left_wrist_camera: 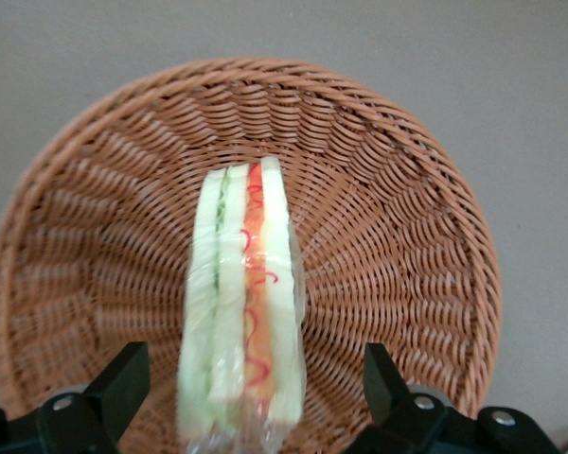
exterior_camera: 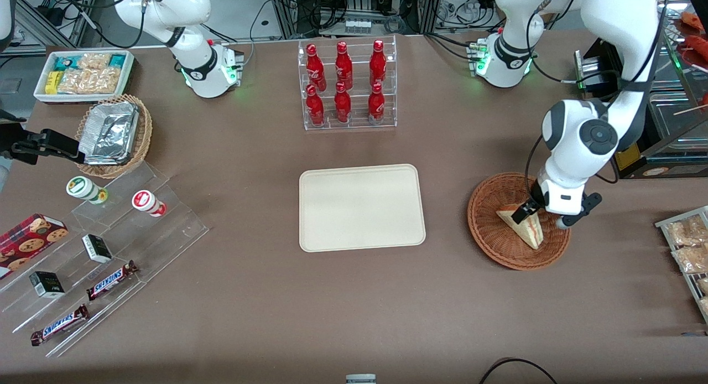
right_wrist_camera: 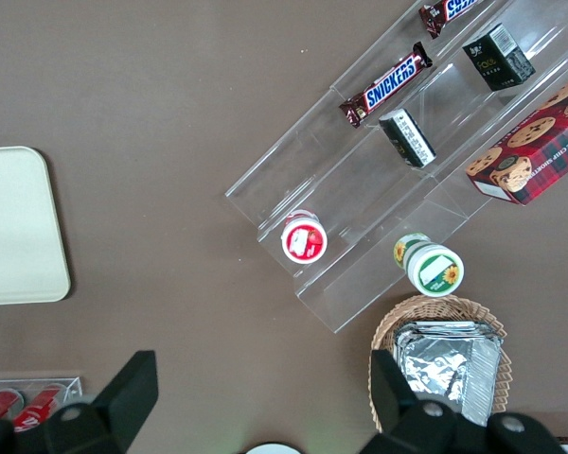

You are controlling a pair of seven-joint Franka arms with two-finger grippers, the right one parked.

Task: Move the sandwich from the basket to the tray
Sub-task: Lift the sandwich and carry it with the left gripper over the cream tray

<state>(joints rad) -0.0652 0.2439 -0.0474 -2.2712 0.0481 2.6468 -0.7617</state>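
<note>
Claw (left_wrist_camera: 249,392) spread astride the sandwich (left_wrist_camera: 243,312) in the basket (left_wrist_camera: 407,236).
Squeeze gently across the bread faces; the wrapped wedge looks soft.

A: Any lettering you can read?

B: "SNICKERS" on the two chocolate bars (exterior_camera: 112,280) (exterior_camera: 60,324) lying on the clear stepped stand (exterior_camera: 166,218); the right wrist view shows the same word on one bar (right_wrist_camera: 391,83).

A: The red bottles (exterior_camera: 343,82) in the clear rack?

B: White script, too small to read. The small dark boxes (right_wrist_camera: 498,56) carry print as well, but it is not legible.

A: And the gripper (exterior_camera: 534,208) over the basket (exterior_camera: 489,229)?

B: No lettering on either.
</note>
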